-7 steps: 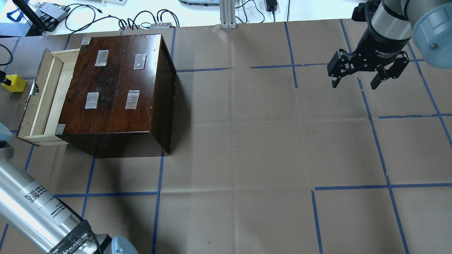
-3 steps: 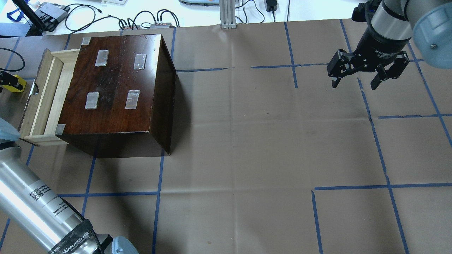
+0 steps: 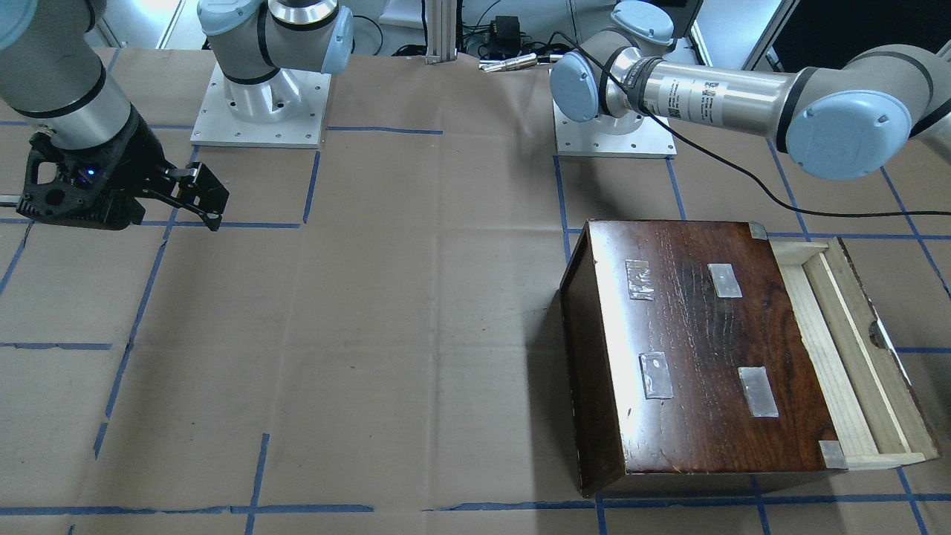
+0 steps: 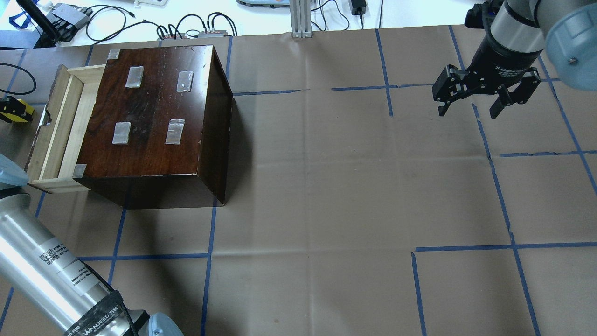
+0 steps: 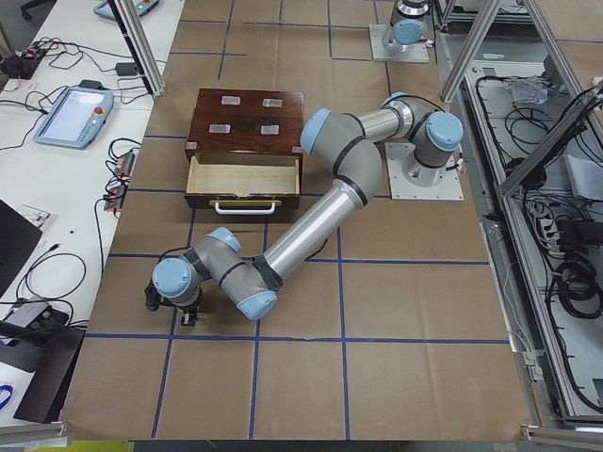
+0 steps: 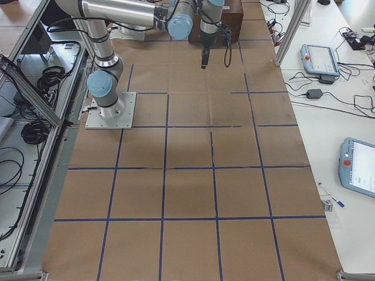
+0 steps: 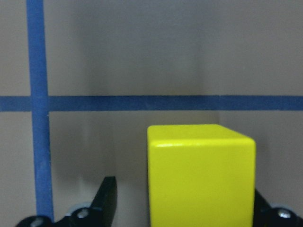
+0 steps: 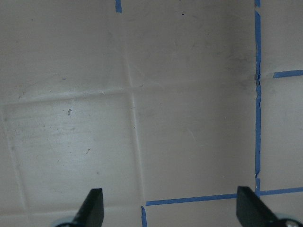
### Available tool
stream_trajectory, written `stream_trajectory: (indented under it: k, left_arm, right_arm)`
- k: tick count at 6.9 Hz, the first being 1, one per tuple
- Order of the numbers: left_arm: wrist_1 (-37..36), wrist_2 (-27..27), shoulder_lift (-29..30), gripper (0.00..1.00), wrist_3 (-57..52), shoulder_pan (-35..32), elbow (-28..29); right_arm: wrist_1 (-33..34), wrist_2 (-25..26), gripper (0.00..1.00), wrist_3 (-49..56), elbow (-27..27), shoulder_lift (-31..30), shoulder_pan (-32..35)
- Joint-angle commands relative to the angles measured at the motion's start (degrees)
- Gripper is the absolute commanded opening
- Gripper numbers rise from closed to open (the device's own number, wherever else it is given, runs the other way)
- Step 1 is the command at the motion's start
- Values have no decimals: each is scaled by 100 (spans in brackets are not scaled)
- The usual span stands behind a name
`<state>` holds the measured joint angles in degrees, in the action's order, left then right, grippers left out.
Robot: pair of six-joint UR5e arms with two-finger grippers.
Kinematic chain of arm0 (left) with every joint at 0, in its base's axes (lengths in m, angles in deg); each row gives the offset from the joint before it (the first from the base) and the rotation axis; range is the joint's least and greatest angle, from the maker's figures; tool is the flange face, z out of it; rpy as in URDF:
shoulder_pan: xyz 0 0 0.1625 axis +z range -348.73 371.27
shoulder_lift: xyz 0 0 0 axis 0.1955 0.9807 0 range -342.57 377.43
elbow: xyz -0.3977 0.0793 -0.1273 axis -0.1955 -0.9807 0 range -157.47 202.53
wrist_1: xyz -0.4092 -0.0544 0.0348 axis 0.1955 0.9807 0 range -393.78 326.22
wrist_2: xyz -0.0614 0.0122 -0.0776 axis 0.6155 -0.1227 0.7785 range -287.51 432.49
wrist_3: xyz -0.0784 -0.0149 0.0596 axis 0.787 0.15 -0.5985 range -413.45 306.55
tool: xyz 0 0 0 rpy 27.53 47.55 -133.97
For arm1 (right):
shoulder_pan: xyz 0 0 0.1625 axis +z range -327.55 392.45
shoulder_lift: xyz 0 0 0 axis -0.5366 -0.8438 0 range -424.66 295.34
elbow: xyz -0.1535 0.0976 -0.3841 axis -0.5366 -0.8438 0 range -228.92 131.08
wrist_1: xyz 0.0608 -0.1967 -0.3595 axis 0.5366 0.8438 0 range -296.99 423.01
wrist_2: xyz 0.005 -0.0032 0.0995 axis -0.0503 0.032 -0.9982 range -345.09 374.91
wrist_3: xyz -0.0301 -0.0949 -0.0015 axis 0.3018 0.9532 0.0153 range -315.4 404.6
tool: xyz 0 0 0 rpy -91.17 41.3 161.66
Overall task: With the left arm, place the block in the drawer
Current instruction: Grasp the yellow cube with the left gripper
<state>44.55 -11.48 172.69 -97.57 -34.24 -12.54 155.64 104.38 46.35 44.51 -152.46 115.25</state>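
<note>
Drawer (image 4: 70,122) pulled out of dark box (image 4: 151,109); block (image 7: 201,179) on surface (image 4: 326,186) within left tool (image 7: 184,196), jaws apart; right tool (image 4: 468,113) likewise spread

Dark wooden box (image 4: 154,107), blue-taped brown paper (image 4: 326,210), perhaps a teach pendant (image 5: 73,116).

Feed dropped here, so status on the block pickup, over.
Left tool open, straddling block. Right tool open, empty. Drawer pulled open; its front panel stands between block and tray.
</note>
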Motion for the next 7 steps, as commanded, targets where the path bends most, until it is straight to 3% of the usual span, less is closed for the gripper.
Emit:
stream_trajectory:
  k: [1, 3, 4, 6, 7]
  left_arm:
    - [7, -23, -48, 35, 0, -2, 9]
    - [129, -49, -371, 30, 0, -2, 0]
    - [591, -58, -730, 30, 0, -2, -34]
    - [1339, -58, -1433, 29, 18, -2, -288]
    - [1369, -58, -1741, 27, 183, -2, -620]
  right_arm:
    - [-9, 0, 100, 1, 0, 0, 0]
    - [0, 0, 100, 1, 8, 0, 0]
    - [0, 0, 100, 1, 0, 0, 0]
    - [0, 0, 100, 1, 0, 0, 0]
    - [0, 0, 100, 1, 0, 0, 0]
